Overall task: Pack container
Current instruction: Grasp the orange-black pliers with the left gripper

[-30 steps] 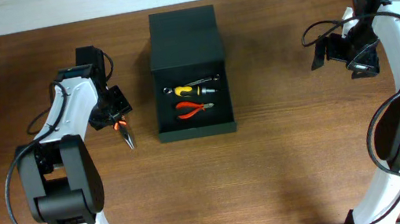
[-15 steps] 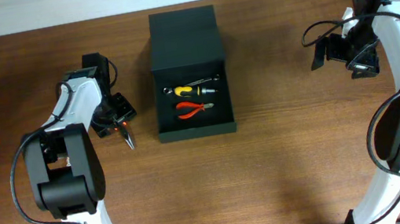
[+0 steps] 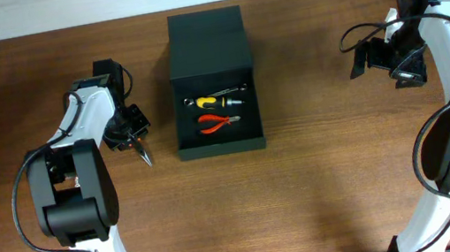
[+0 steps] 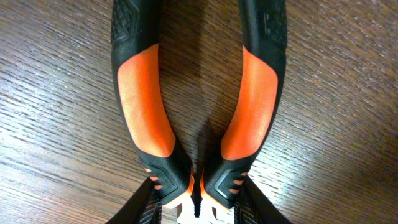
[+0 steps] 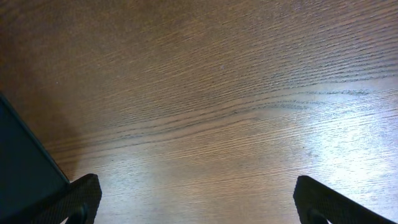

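The container [image 3: 222,147], a dark box with its flap lid [image 3: 207,35] open at the back, sits at the table's middle. Inside lie red pliers [image 3: 217,123], a yellow-handled tool [image 3: 206,102] and a silver wrench [image 3: 227,90]. Orange-and-black pliers [image 3: 141,149] lie on the table left of the box. My left gripper [image 3: 130,133] is shut on them near the pivot; in the left wrist view the fingers [image 4: 199,211] flank the handles [image 4: 143,106]. My right gripper [image 3: 367,58] is open and empty, far right of the box, fingers wide [image 5: 196,208].
Bare wooden tabletop [image 3: 323,183] surrounds the box. The right wrist view shows a corner of the container [image 5: 25,168] at its lower left. Both arm bases stand at the front corners.
My left gripper has shifted slightly down onto the orange pliers since a second ago. The right arm and the box contents have not moved.
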Available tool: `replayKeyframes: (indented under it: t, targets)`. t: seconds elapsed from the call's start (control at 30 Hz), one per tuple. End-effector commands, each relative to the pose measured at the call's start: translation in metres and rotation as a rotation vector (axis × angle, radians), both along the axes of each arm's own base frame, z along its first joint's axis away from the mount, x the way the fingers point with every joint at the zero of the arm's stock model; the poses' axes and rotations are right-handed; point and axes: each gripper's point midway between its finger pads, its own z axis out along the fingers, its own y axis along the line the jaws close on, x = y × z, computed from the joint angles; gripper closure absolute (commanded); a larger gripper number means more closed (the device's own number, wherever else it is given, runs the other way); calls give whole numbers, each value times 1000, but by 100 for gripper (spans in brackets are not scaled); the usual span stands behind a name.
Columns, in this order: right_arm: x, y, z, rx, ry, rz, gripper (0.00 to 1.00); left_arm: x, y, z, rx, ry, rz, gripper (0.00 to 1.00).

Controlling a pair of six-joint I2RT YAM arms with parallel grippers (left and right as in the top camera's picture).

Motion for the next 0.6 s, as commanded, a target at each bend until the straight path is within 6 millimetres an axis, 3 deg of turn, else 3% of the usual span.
replayKeyframes:
  t: [0.0, 0.3, 0.57]
  targets:
    - [-2, -3, -2, -11, 10, -4, 1, -5, 4, -14, 14, 36, -65, 98]
    - [-2, -3, -2, -11, 11, -5, 1, -4, 4, -11, 14, 34, -135, 98]
    - [-3, -3, -2, -10, 14, -5, 1, 11, 4, 21, 26, -53, -211, 98]
